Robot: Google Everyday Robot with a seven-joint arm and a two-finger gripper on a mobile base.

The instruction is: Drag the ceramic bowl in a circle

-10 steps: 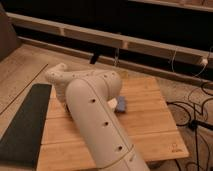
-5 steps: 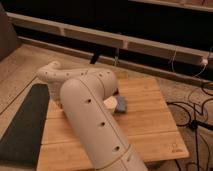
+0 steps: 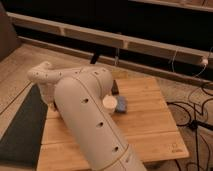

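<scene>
My white arm fills the middle of the camera view and covers much of the wooden table. Its wrist bends down at the table's left side, and the gripper sits there low over the wood, mostly hidden by the arm. A dark sliver shows at the arm's right edge, behind the white cup; I cannot tell whether it is the ceramic bowl. No other part of a bowl shows.
A small white paper cup stands next to a flat blue pad at mid-table. A dark mat lies left of the table. Cables run on the floor at the right. A long low shelf runs behind.
The arm's upper link and wrist have swung to the left. The cup and the blue pad have not moved.
</scene>
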